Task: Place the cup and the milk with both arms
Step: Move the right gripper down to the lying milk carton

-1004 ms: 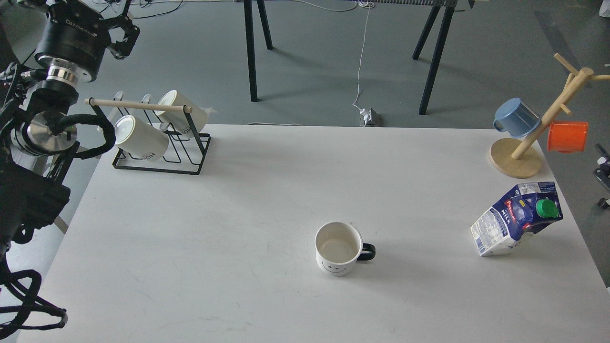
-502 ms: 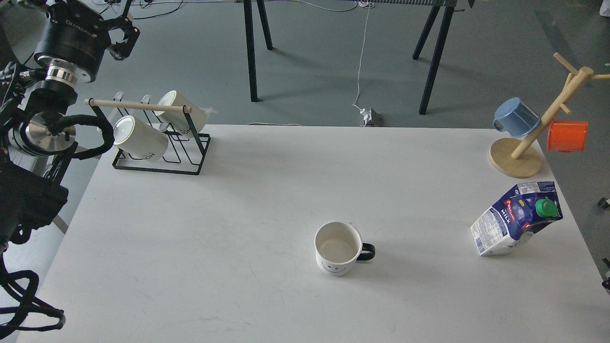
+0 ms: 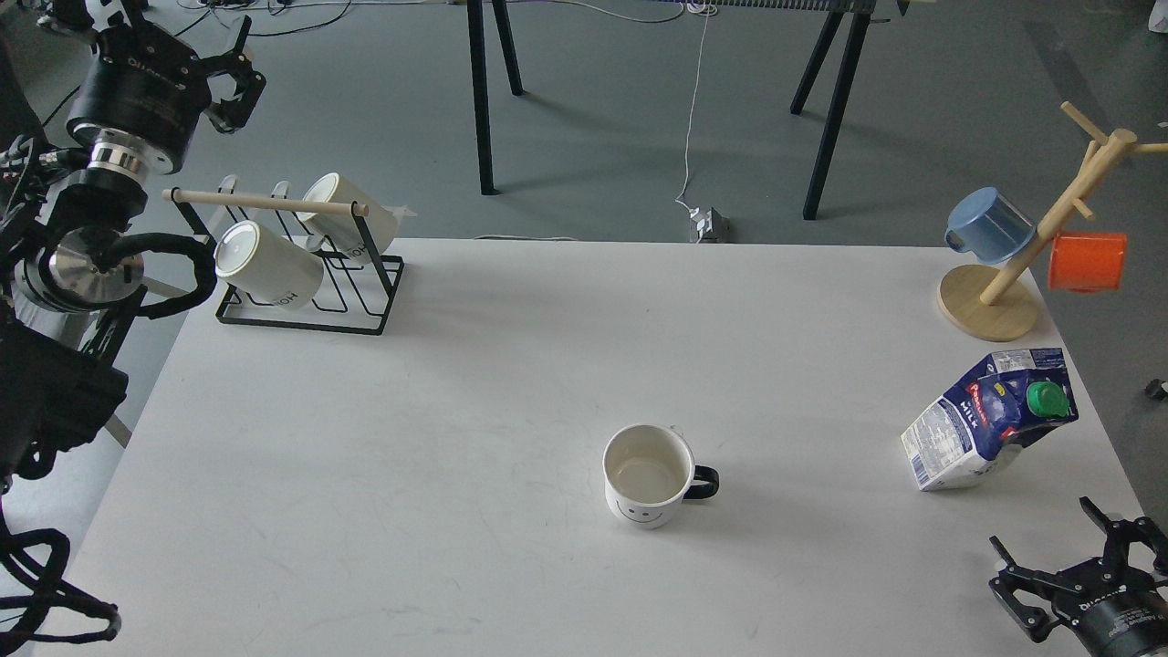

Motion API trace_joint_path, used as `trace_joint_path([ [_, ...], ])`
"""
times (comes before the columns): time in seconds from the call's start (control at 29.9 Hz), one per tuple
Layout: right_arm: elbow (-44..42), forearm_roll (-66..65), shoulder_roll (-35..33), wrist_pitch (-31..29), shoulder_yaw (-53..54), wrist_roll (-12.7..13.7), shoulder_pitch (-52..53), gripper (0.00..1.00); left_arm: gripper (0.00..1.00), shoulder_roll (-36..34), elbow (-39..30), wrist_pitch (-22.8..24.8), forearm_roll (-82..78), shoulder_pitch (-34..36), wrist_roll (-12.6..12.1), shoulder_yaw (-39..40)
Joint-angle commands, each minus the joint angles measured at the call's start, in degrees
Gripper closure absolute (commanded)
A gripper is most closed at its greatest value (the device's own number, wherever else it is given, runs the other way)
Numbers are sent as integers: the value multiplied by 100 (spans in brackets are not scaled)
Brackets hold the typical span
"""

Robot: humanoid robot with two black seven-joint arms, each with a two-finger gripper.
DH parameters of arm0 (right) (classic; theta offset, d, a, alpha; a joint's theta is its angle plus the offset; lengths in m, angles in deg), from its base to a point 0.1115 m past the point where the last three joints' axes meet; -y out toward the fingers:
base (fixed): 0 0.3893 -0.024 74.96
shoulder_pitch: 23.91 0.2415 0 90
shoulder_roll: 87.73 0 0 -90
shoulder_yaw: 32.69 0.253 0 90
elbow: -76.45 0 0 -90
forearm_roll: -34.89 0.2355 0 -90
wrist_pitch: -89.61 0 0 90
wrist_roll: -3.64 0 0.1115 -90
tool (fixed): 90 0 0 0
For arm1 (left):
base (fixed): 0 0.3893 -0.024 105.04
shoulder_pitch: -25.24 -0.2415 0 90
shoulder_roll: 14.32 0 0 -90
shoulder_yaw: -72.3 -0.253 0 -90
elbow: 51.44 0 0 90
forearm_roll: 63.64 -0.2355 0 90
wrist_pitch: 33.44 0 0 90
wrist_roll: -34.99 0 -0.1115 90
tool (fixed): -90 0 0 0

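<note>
Seen from above, a white table (image 3: 456, 411) fills most of the view. Near its middle, toward the near edge, stands the cup (image 3: 646, 475), upright and empty, its black handle pointing right and its smiley face toward the viewer. Well to its right, close to the table's right edge, stands the milk (image 3: 990, 420), its green cap facing up and right. At the near right corner, the right gripper (image 3: 1068, 566) comes down into view with its two fingers spread apart and holding nothing, just near of the milk but not touching it. At the far left, beyond the table edge, the left gripper (image 3: 219, 78) hangs over the floor; its fingers are spread apart. A black wire rack (image 3: 306, 315) with two white mugs sits at the far left corner, and a wooden mug tree (image 3: 1013, 274) with a blue cup (image 3: 990, 225) and an orange cup (image 3: 1086, 262) stands at the far right.
</note>
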Motion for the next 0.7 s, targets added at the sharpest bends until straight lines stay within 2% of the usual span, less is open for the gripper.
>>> trace_joint_path([
  [0.0, -9, -241, 235, 0, 226, 1, -8, 1, 0, 7, 9, -18, -20, 7, 1, 1],
  [0.67, 105, -330, 876, 0, 613, 1, 124, 1, 0, -265, 18, -10, -2, 7, 1, -8],
])
